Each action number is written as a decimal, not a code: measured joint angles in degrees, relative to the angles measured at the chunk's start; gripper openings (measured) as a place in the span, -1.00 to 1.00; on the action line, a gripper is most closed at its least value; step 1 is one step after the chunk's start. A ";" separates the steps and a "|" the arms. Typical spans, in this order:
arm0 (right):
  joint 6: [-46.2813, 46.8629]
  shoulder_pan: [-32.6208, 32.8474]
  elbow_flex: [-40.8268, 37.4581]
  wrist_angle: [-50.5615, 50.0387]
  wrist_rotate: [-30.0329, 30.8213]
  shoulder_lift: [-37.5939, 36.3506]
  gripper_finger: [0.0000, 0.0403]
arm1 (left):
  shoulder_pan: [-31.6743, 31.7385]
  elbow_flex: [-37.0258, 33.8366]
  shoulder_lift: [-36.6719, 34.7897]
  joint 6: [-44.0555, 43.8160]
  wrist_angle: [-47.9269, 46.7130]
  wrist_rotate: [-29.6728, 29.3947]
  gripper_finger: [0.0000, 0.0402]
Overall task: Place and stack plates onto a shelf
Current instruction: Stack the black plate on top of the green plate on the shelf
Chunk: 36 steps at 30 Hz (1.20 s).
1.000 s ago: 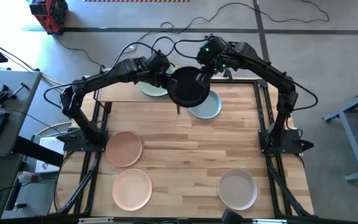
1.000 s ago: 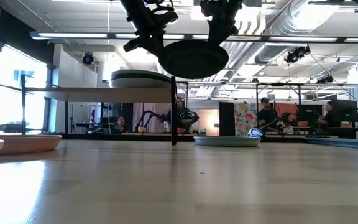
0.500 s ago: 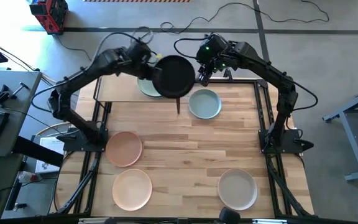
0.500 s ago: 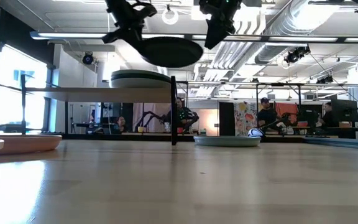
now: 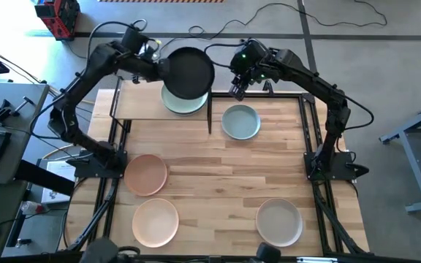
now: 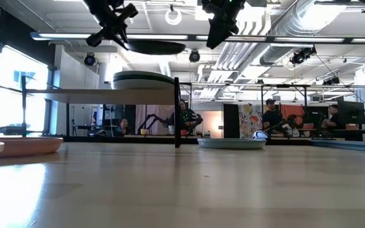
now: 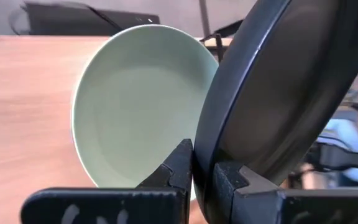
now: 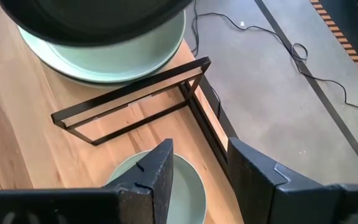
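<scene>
Planked light-wood worktop (image 5: 218, 183) with a big open lab room behind it, and the small light-wood shelf on a thin black metal frame (image 5: 139, 104) sits at the far edge. The left gripper (image 7: 202, 167) has its fingers clenched on the rim of the round matte black plate (image 5: 188, 72), gripping it by the edge so the dish hangs out flat beyond the fingertips, right above the pale green plate (image 5: 187, 104) already sitting on the shelf. My read is that it's lining up to stack. From the low view there's clearly air between the two, so it isn't set down yet. The right gripper (image 8: 199, 165) hovers off beside the shelf's end with its fingers spread and nothing in them, a pale blue-grey plate (image 5: 240, 122) on the worktop below them. Peach-pink plate (image 5: 147, 174), a paler peach plate (image 5: 156, 222) and a beige plate (image 5: 279, 222) wait well away near the front edge.
</scene>
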 joint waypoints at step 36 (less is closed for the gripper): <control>0.24 0.00 0.00 -0.10 -0.04 0.00 -0.35 | 4.04 0.00 7.68 3.10 -10.23 -1.00 -0.92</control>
